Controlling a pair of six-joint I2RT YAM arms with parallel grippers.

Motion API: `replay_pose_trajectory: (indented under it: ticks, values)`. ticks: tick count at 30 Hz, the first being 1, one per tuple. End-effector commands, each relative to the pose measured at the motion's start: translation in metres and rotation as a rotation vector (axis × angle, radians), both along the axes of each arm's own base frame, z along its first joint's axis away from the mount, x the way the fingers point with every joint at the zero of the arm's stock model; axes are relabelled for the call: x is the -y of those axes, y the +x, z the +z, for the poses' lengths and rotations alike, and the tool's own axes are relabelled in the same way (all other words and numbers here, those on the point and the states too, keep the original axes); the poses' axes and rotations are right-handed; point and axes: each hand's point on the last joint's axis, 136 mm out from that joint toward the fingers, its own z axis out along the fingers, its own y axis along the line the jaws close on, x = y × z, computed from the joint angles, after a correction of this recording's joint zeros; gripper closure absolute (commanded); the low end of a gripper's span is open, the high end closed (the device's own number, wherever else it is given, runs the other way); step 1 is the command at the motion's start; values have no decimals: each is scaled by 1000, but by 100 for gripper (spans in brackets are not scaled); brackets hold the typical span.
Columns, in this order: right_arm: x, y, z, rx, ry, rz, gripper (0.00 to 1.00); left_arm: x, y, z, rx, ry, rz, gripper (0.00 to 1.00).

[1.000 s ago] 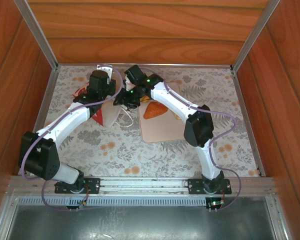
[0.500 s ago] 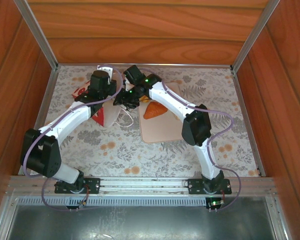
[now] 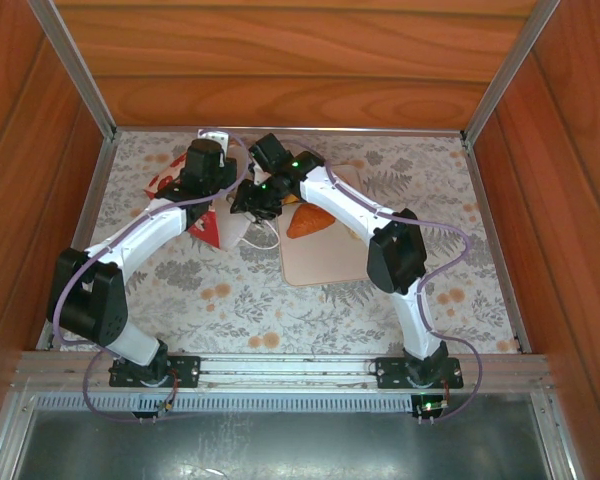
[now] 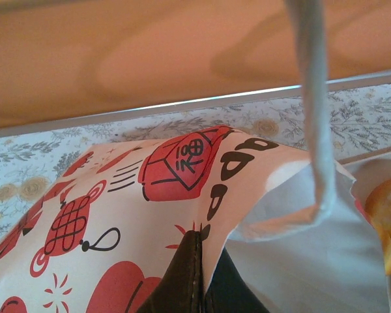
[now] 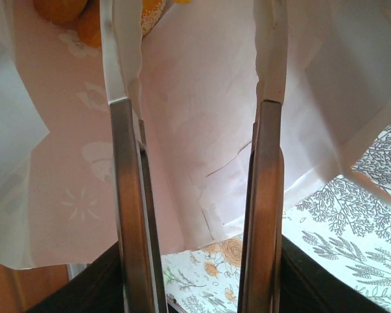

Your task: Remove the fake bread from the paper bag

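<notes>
The paper bag [image 3: 206,226] lies tipped on its side at the far left, white with red marks. My left gripper [image 3: 208,178] is shut on its printed paper wall [image 4: 150,195], the jaws pinched together at the fold. A white cord handle [image 4: 313,98] hangs in front. My right gripper [image 3: 252,200] is open, its fingers [image 5: 125,130] reaching into the bag's white inside [image 5: 195,98] with nothing between them. Orange fake bread [image 5: 85,19] sits deep in the bag beyond the left finger. One orange pastry [image 3: 308,222] lies on the beige tray [image 3: 320,262].
The flowered table mat [image 3: 410,180] covers the floor of a wooden box whose walls and metal rails [image 3: 290,131] close in on three sides. Both arms cross near the far middle. Open mat lies to the right and at the front.
My left arm has shifted right and come down slightly. The right gripper has stayed at the bag's mouth.
</notes>
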Motion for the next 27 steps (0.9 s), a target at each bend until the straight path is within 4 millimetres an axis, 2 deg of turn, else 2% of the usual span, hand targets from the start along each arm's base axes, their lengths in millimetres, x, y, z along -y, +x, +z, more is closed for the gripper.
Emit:
replay_pose_trajectory:
  ticks: [1,7,20,24,27]
  values:
    - [-14,2,18,23,61,14,48,5,6,15,28,-38,-6,100]
    - [-26,10,12,17,77,22,48,6,3,23,43,-51,-17,100]
    - [-44,25,1,20,99,23,48,10,0,24,40,-72,-39,100]
    - [-46,20,-1,14,113,42,49,8,1,27,48,-69,-29,100]
    - [-41,17,0,24,108,26,50,3,3,29,57,-54,-2,100]
